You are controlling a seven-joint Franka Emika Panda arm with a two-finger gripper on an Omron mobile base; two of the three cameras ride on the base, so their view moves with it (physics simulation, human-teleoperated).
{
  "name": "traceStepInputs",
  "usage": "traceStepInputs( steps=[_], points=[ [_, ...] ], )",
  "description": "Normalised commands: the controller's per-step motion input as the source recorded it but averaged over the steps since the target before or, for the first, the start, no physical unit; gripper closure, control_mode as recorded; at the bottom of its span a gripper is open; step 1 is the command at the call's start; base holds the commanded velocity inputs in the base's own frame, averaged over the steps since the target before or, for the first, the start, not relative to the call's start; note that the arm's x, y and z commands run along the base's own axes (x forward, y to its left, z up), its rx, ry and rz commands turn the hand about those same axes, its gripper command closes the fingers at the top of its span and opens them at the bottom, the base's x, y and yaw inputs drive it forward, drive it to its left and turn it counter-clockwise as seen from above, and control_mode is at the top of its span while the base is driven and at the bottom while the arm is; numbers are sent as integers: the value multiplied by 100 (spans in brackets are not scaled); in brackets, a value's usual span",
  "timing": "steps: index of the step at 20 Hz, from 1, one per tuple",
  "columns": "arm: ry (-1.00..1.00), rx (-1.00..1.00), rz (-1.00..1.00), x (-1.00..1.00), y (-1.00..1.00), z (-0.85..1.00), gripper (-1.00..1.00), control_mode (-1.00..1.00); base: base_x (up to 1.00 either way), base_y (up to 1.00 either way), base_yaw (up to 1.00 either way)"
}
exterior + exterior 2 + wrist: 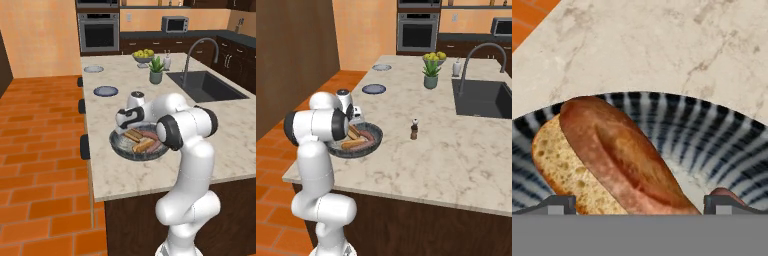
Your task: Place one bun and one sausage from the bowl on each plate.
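Note:
The wide dark striped bowl point(118, 145) point(373, 144) sits near the counter's front left corner and holds buns point(144, 146) point(353, 145) and sausages point(155, 146) point(366, 136). My gripper point(640, 205) hangs just above the bowl's far left side, open, its fingertips point(559, 204) straddling a brown-crusted bun point(617, 155) without touching it. A sausage end point(728, 193) peeks beside the right fingertip. The hand point(130, 116) point(353, 114) points down over the bowl. Two small blue-rimmed plates point(106, 91) point(93, 69) point(374, 89) point(382, 67) lie bare farther back along the left edge.
A pepper mill point(414, 129) stands right of the bowl. A potted plant point(156, 70) point(430, 75), a fruit bowl point(143, 55) point(435, 57) and a soap bottle point(167, 61) stand at the back. The sink point(205, 85) point(483, 97) with its faucet is on the right.

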Motion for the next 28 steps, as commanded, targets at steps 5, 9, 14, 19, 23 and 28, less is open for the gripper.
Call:
traceStepInputs(
  steps=[5,9,14,19,23,28],
  points=[
    [0,0,2,-14,1,-30,-100,-100,0,0,0],
    [1,0,0,0,0,-6,100,-100,0,0,0],
    [2,0,0,0,0,-4,100,-100,0,0,0],
    [0,0,0,-11,0,7,100,-100,0,0,0],
    [-13,0,-2,-82,0,82,100,-100,0,0,0],
    [-15,0,-6,-99,-15,99,100,-100,0,0,0]
  ],
)
